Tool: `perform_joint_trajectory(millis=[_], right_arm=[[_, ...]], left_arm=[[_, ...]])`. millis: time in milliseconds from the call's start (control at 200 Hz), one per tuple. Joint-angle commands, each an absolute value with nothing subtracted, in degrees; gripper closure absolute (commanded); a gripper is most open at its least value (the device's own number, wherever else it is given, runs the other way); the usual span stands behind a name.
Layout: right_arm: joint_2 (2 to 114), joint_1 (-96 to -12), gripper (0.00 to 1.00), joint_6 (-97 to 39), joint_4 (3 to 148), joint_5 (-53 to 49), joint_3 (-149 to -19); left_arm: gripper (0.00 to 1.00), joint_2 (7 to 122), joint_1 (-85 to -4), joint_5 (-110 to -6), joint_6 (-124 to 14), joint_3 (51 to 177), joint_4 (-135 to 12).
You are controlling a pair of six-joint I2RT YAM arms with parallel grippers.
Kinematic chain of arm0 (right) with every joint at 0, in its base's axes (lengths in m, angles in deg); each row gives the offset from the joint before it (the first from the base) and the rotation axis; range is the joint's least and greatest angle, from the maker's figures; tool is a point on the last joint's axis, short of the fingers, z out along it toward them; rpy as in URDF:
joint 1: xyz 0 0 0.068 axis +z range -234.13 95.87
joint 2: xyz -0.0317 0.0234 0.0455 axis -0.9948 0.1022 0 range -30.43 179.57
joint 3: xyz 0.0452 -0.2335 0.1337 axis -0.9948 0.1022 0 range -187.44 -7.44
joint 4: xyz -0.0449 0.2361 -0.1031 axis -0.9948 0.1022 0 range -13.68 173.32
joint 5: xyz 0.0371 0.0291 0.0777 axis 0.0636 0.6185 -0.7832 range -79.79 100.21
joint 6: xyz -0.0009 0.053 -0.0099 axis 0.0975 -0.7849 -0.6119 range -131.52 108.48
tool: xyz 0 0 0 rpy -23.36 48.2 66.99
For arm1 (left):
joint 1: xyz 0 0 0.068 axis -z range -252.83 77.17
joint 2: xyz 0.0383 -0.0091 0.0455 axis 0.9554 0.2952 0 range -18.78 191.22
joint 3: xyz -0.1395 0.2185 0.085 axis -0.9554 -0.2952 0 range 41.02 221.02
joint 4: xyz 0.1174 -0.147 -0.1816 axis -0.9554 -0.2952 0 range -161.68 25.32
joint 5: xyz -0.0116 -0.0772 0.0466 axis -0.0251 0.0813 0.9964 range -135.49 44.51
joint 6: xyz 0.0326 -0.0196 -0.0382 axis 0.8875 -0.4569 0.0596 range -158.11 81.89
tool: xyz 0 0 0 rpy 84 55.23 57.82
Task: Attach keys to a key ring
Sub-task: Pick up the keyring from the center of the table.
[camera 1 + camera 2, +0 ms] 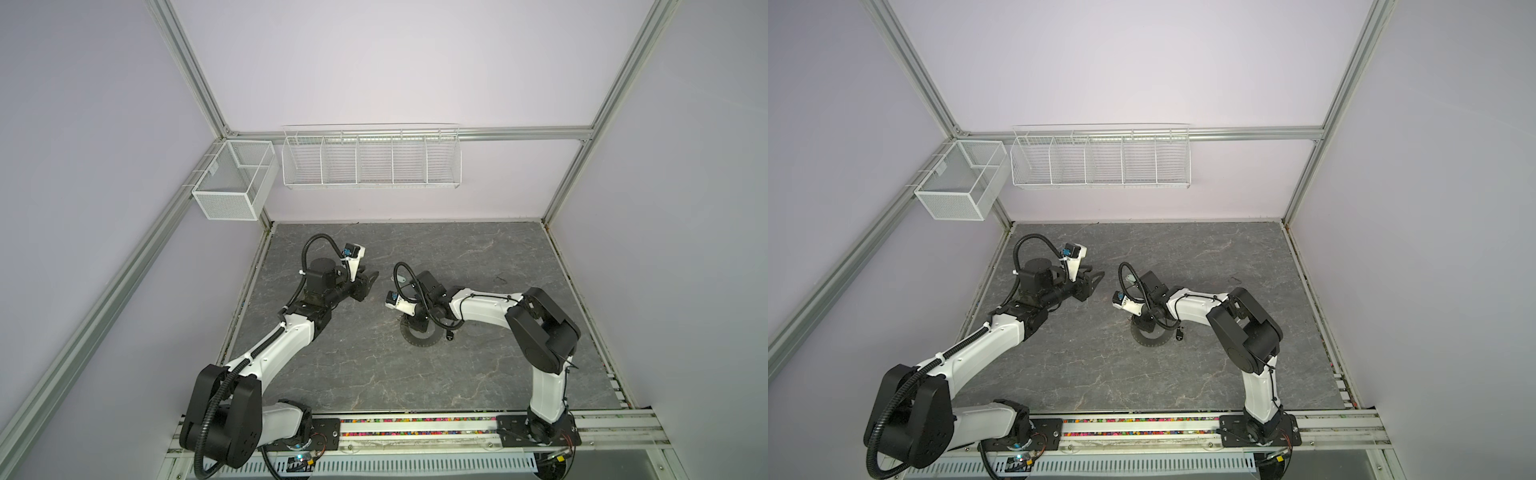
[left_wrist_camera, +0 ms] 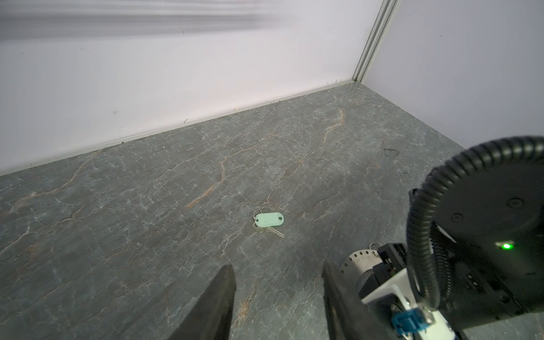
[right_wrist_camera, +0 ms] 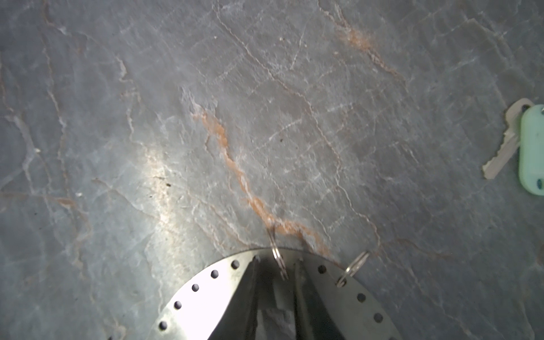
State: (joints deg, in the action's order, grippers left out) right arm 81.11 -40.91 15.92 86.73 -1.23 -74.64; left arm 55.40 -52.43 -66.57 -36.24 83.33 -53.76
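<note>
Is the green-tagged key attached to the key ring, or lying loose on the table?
Loose: the green-tagged key lies flat on the table, apart from the key ring.

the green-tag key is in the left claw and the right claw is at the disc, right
Not quite. The green-tag key is not in the left claw: the left wrist view shows it lying on the table ahead of that open, empty claw. The right claw is at the disc, as you say.
</note>
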Motion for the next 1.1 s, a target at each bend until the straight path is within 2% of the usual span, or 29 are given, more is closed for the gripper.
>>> perform_joint_trajectory(millis=[0,570,765,875,994,1094], right_arm=[[82.5,-41.1,0.78,17.6,87.4,-2.8,-75.5],[81.7,-41.1,0.93,19.7,86.3,-4.5,-75.1],[76.6,-42.1,0.93,19.0,81.6,-6.1,-71.2],[72.0,-44.3,0.93,17.8,77.9,-9.7,-67.7],[66.3,-46.3,0.93,18.5,76.2,-14.7,-64.5],[61.9,-47.0,0.93,21.7,76.3,-17.1,-62.8]], left_arm=[[0.51,56.1,-52.5,-67.9,-35.8,83.0,-52.4],[0.52,56.5,-52.5,-68.7,-35.8,82.5,-51.7],[0.53,54.8,-52.5,-65.5,-37.9,81.0,-48.6],[0.53,52.7,-52.5,-67.9,-36.3,78.5,-43.7],[0.56,51.2,-52.5,-73.7,-32.9,76.8,-41.0],[0.69,49.8,-51.9,-80.6,-27.6,75.4,-39.5]])
